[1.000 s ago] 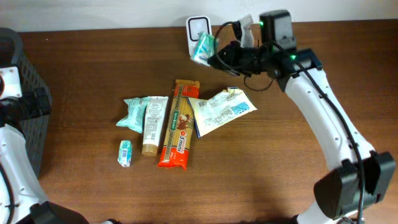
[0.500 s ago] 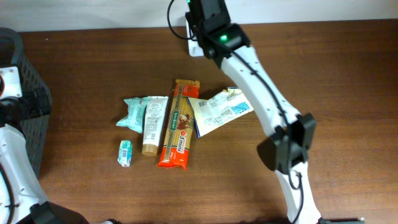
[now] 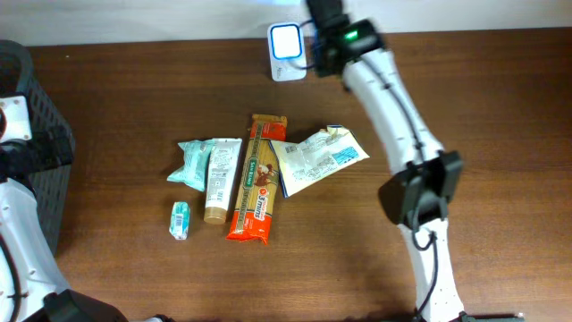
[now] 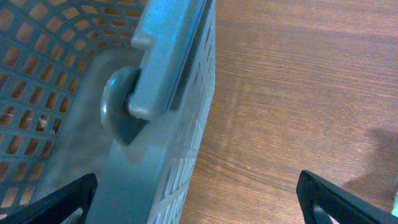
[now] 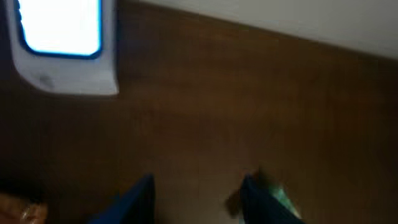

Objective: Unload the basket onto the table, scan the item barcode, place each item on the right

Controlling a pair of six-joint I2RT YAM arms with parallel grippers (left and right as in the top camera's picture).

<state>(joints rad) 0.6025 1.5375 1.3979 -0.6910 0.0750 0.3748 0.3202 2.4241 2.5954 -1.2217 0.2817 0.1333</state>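
The right gripper (image 5: 196,196), fingers spread over bare table (image 5: 249,93), hangs at the far edge; the scanner (image 5: 61,46) lies just left, nearest this arm.

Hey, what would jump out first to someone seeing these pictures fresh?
The glowing scanner at the far edge of the table, with the right arm stretched up beside it. Mid-table, a red-orange pasta pack lies against a white pouch. A dark basket fills the left edge.

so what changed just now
The right pincer swung from in front of the scanner to beside it and its fingers parted; the teal packet is just a green blur by one finger. The pasta pack, its neighbours and the left arm stayed put.
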